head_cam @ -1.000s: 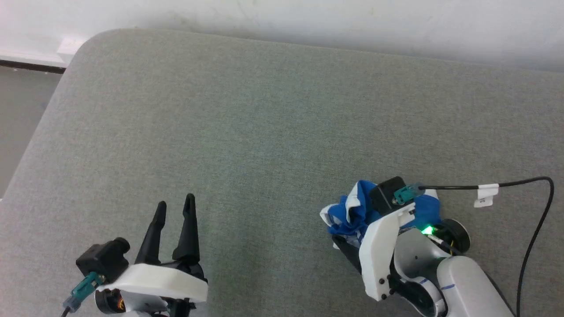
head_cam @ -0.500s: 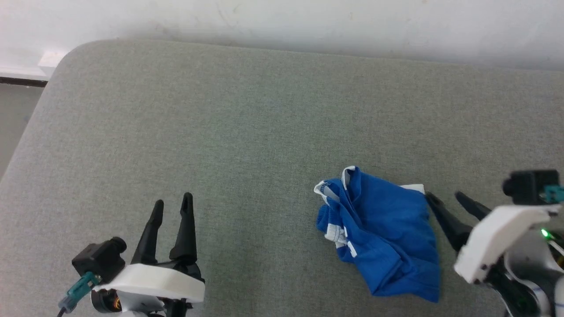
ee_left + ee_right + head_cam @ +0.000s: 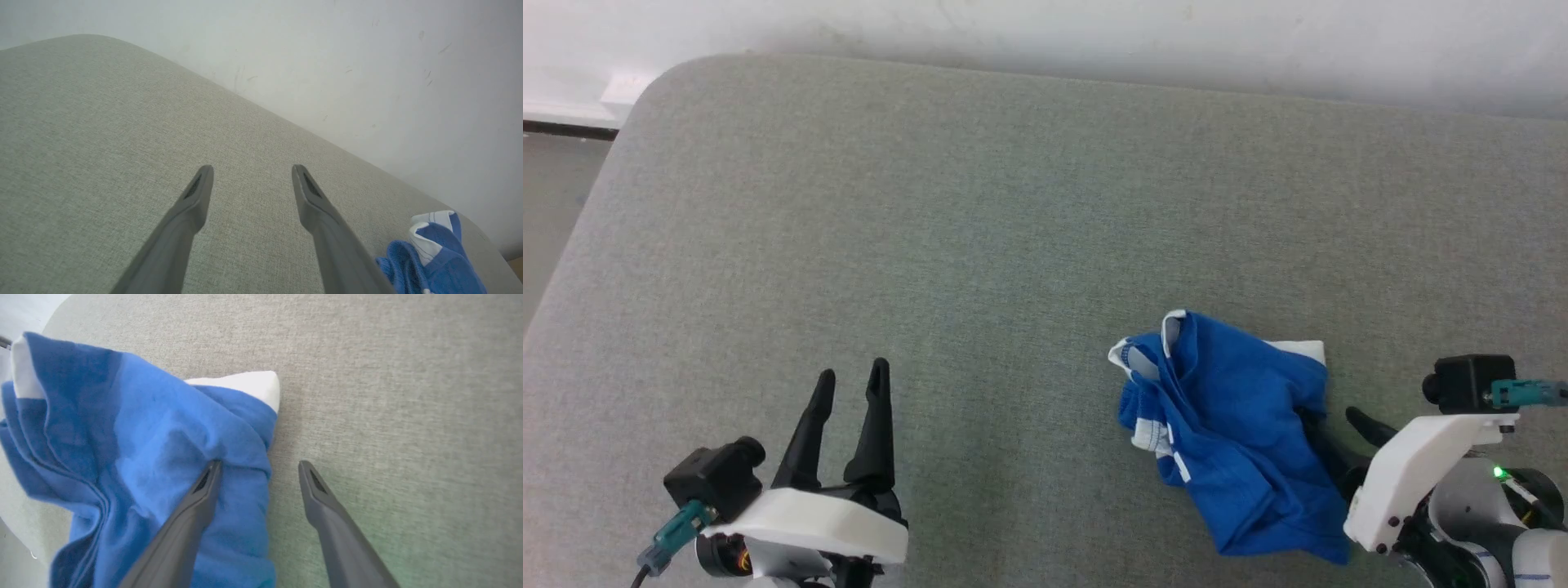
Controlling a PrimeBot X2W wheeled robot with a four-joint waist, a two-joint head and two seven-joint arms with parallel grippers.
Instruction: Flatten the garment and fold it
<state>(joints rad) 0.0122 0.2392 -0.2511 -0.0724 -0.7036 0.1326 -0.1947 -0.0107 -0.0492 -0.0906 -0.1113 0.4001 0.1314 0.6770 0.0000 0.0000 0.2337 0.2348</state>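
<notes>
The garment (image 3: pixel 1229 433) is a crumpled heap of bright blue shorts with white trim, lying on the grey table (image 3: pixel 1013 229) at the lower right. My right gripper (image 3: pixel 1331 420) is open at its right edge. In the right wrist view, one finger (image 3: pixel 192 510) of the right gripper (image 3: pixel 259 465) lies over the blue garment (image 3: pixel 143 437), while the other stands over bare table beside it. Nothing is pinched. My left gripper (image 3: pixel 851 371) is open and empty at the lower left, far from the cloth. Past the left gripper (image 3: pixel 252 167), the garment (image 3: pixel 433 253) shows at the lower right.
A white wall (image 3: pixel 1094 33) runs along the table's far edge. The table's rounded left corner (image 3: pixel 645 82) drops to the floor (image 3: pixel 556 196). Bare grey table lies between the two grippers and beyond the garment.
My right gripper, which was on top of the bunched garment, swung off to the right and has come back to its right edge. The garment now lies looser and more spread. The left arm is still.
</notes>
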